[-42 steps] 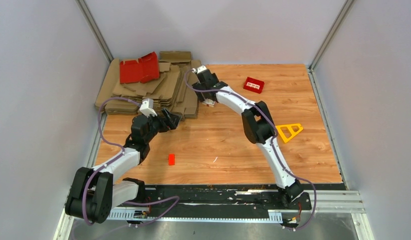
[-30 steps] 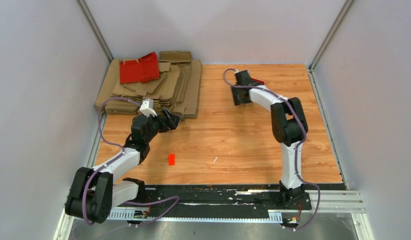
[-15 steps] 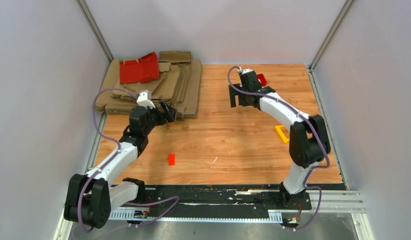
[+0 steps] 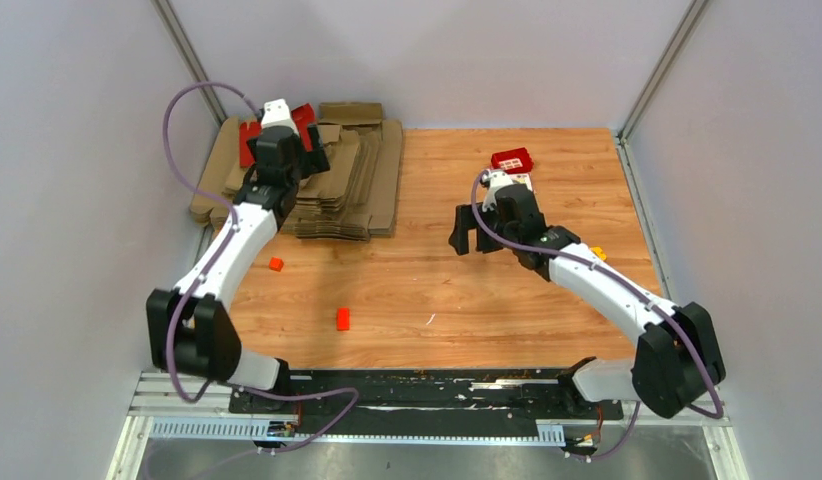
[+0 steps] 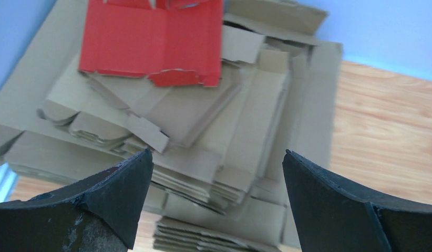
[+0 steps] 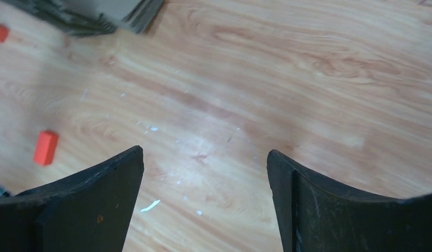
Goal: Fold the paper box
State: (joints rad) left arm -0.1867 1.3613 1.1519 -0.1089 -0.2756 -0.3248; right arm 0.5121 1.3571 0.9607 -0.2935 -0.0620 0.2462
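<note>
Over in the far left corner of the bench [image 4: 437, 290] sits a loose heap of brown cardboard sheets [image 4: 352, 185], and the paper box [image 5: 151, 39] lies on top of it towards the back, a flat piece of bright red card with creases and a ragged flap along its near edge. From above, much of it is hidden under the left arm's wrist, with only red slivers showing on either side. The left pincer [image 5: 216, 157] hangs over the heap with its two dark fingers spread wide and nothing between them. In its own camera the red card lies beyond the fingertips and off to the left, apart from both of them. The right arm reaches out across the middle of the bench, and the right pincer [image 6: 204, 152] is also spread apart and holds nothing, with only bare, scuffed wood showing between its fingers. A small red tile with white windows [image 4: 512, 160] rests near the far edge, just behind that arm's wrist. Two small orange-red blocks lie on the wood on the left half, one [image 4: 276, 264] close to the front of the cardboard heap, the other [image 4: 342, 319] nearer the arm bases.
</note>
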